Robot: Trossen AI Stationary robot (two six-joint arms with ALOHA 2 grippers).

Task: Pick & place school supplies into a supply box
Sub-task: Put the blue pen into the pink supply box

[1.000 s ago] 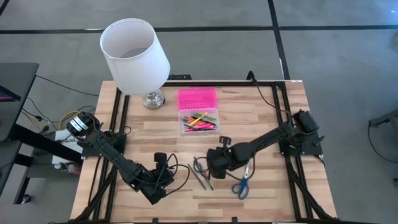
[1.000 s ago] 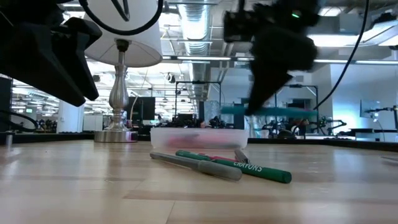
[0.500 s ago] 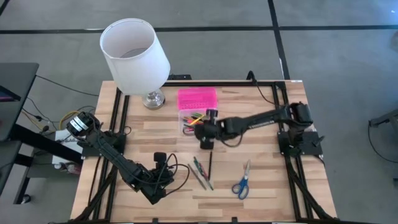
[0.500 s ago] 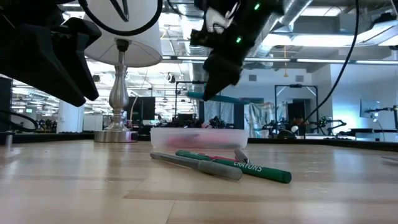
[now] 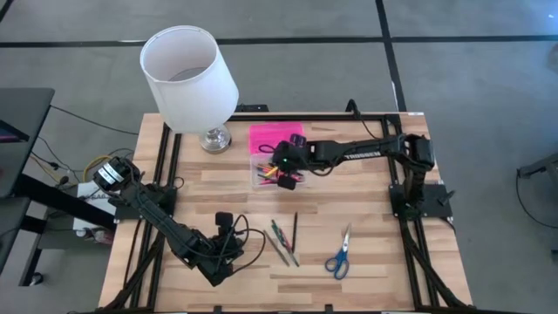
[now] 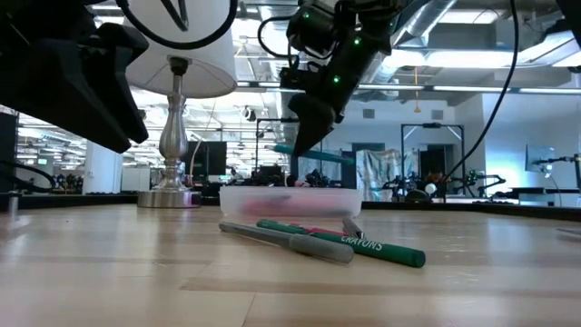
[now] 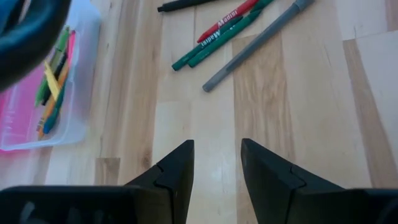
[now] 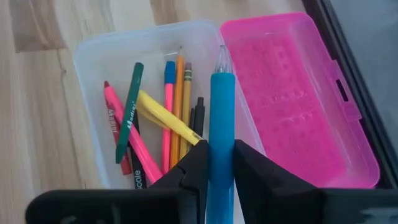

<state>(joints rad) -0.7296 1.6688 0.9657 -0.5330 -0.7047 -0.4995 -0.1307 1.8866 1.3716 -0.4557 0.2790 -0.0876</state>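
Note:
The supply box stands open, its clear base holding several pencils and crayons and its pink lid lying flat behind it. My right gripper hovers over the base, shut on a blue pen. Green, red and grey pens, a black pencil and blue-handled scissors lie flat on the table. My left gripper waits open near the table's near-left part. My right gripper pinches the blue pen's barrel between its two fingers, which lie across it. The pen is lifted clear and sits roughly level above the box's base, its clear tip pointing ahead of the fingers. The pen's rear end sticks out past the fingers.
A lamp with a white shade and a silver foot stands at the table's far left, beside the box. Black frame rails run along both sides. Bare wood lies between the box and the loose pens.
My right gripper, shut on the blue pen, has risen from beside the loose pens and travelled toward the far edge and slightly left, ending over the box's clear base. The pen has been lifted clear of the table. The black pencil, earlier covered by the gripper, now shows.

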